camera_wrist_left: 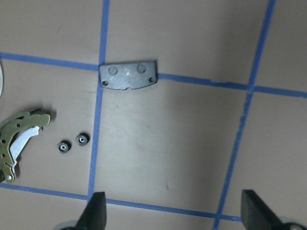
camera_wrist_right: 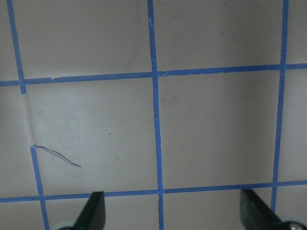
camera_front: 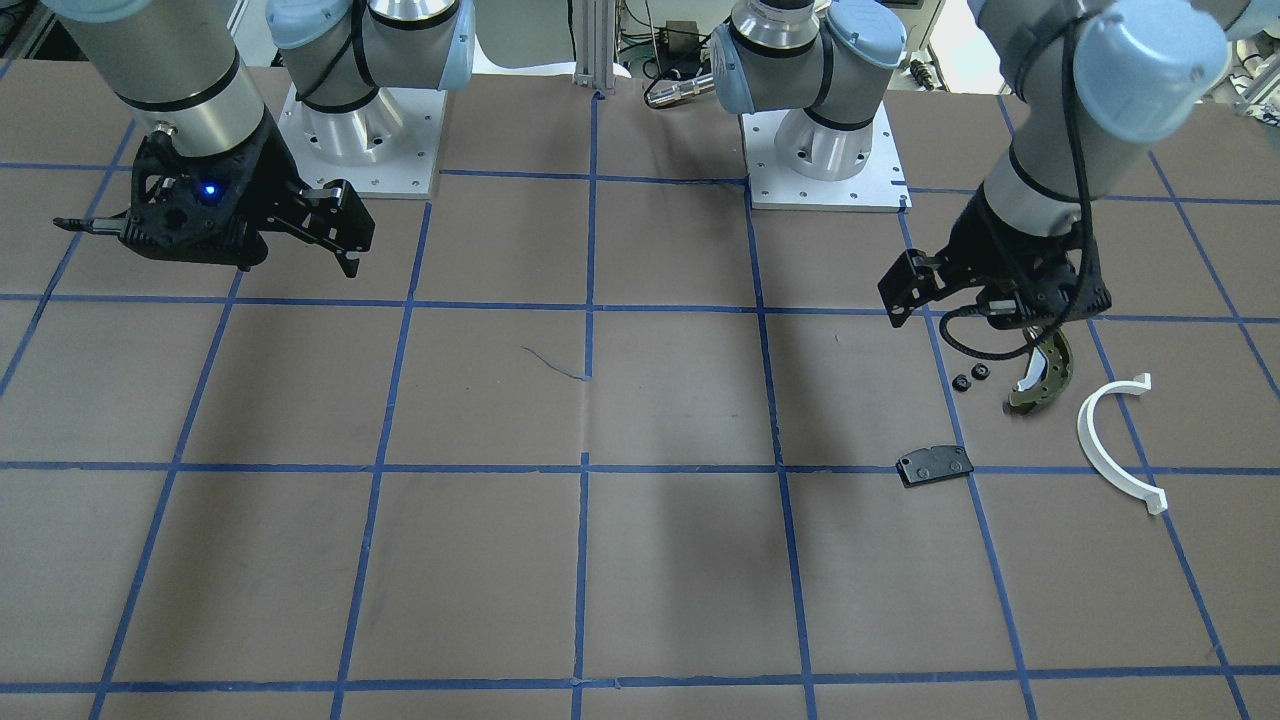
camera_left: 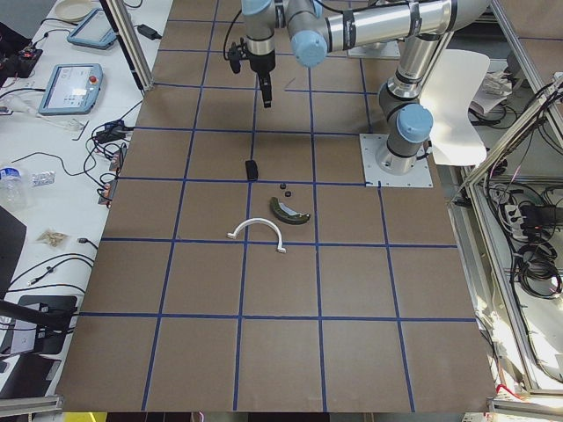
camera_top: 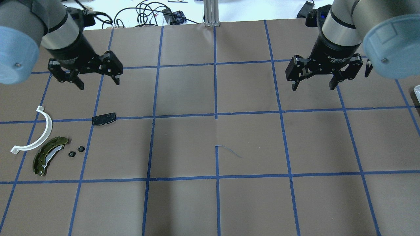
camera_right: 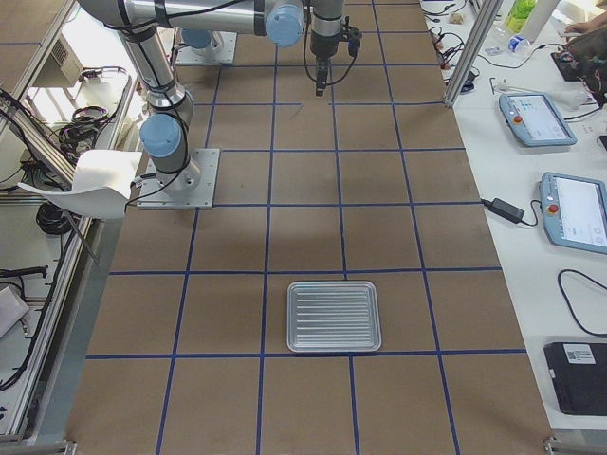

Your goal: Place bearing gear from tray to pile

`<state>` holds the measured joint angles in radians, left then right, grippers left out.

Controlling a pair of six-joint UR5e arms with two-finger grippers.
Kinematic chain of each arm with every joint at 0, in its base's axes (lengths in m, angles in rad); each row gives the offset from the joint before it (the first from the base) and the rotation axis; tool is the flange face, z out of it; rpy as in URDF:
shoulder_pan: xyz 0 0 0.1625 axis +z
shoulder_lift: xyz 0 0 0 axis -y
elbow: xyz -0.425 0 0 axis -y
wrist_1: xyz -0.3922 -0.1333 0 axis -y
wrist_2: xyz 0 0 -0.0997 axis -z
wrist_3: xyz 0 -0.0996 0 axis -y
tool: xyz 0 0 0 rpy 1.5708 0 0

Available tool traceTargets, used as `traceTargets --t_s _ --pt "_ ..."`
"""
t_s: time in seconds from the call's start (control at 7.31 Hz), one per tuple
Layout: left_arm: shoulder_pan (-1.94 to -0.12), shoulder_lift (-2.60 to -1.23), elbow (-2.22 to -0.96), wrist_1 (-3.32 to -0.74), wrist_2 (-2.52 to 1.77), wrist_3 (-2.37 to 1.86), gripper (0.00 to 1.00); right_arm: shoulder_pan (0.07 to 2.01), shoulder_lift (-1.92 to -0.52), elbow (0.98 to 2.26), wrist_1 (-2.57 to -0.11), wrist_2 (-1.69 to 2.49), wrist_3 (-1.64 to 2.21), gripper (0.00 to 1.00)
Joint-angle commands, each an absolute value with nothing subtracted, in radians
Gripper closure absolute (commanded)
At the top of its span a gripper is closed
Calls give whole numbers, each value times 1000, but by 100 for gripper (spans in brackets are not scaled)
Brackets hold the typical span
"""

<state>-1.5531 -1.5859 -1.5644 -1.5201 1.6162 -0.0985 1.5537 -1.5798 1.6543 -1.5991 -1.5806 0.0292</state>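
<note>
Lying by the pile: two small black toothed bearing gears point(camera_wrist_left: 63, 146) with pale hubs, side by side, flat on the brown paper table point(camera_top: 249, 144), just beside one tip of the olive-green curved brake shoe point(camera_top: 42, 154).
Gears from the grippers: down on the table beneath the raised left gripper point(camera_top: 98, 85), off-centre towards the brake shoe, and well apart from the right gripper point(camera_top: 312, 88).
Rest of the pile: a white plastic half-ring point(camera_top: 50, 126) lies on the shoe's other side from the gears. A flat black rectangular pad point(camera_top: 104, 118) lies apart, across a blue tape line point(camera_top: 131, 116).
Left gripper: released, fingers spread wide above the table.
Right gripper: released, fingers spread over the tape grid.
Left wrist view only: the gear teeth, the holes along the shoe, two round marks on the pad.
Exterior right view, with its edge also in the top view: a ribbed silver metal tray point(camera_right: 334, 317), far from both grippers, towards the table's right end.
Front view only: the left gripper covers part of the shoe, and a blue light point(camera_front: 208, 190) glows on the right gripper's body.
Writing: white lettering point(camera_top: 339, 59) on the right gripper's wrist, too small to read.
</note>
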Motion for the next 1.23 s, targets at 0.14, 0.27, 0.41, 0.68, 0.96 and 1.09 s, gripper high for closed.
traceTargets --t_s 0.14,0.27,0.41,0.68,0.96,1.09 --pt "-1629 -1549 -1494 -1626 1614 -121 0 1554 -1580 1655 -1597 -1582 31 0" --pt "-1625 -1546 -1496 -1640 1615 -120 0 1554 -1580 1655 -1597 -1582 29 0" --pt "-1626 -1546 -1500 -1641 1612 -120 0 1552 -1580 1655 -1597 -1583 29 0" --pt "-1621 -1558 -1493 -1647 1595 -107 0 1554 -1580 1655 -1597 -1582 29 0" --pt "-1624 -1557 -1494 -1646 1595 -83 0 1552 -1578 1655 -1597 -1582 29 0" --pt "-1623 -1555 -1494 -1644 1592 -83 0 1552 -1580 1654 -1597 -1583 29 0"
